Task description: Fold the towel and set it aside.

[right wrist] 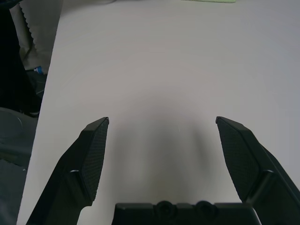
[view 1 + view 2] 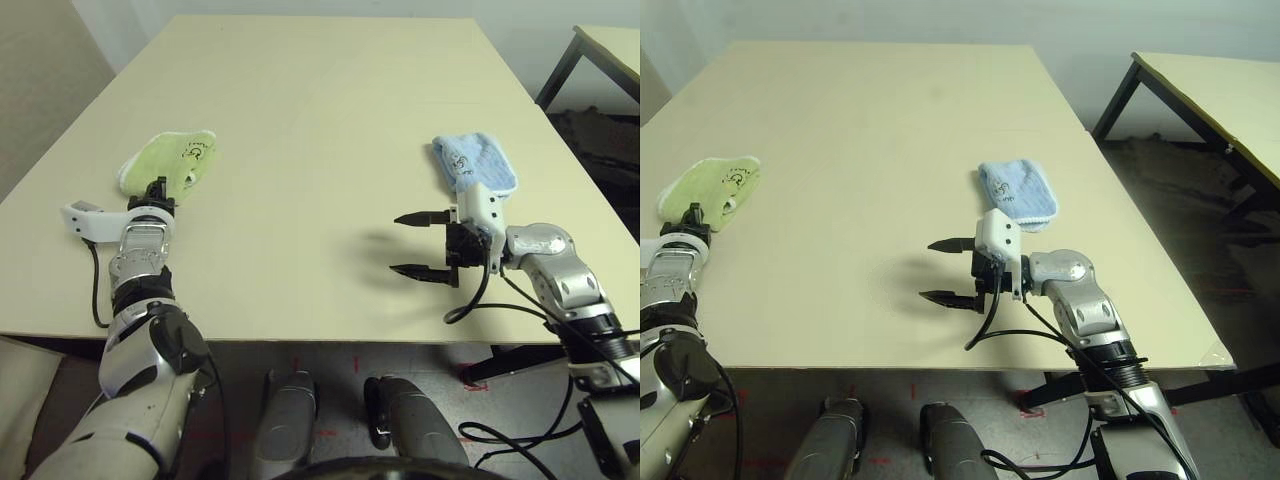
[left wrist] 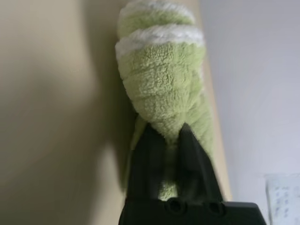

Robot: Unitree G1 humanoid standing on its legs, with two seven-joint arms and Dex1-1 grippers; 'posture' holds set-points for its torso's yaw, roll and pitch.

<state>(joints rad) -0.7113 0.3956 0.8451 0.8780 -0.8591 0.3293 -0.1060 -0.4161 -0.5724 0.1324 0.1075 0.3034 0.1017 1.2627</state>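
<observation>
The towel [image 2: 170, 158] is light green terry cloth with white edging and a dark doodle. It lies folded near the table's left edge. My left gripper [image 2: 155, 190] sits at the towel's near end. In the left wrist view its fingertips [image 3: 151, 140] stand close together with a fold of the towel [image 3: 161, 89] pinched between them. My right gripper [image 2: 415, 243] hovers over bare tabletop at the front right. It stands wide open and turned toward the table's middle, with nothing between its fingers [image 1: 93, 154].
A smaller light blue towel [image 2: 475, 165] lies folded just beyond my right gripper. The cream table [image 2: 300, 120] stretches bare between the two towels and toward the back. A second table [image 2: 1210, 90] with black legs stands off to the right.
</observation>
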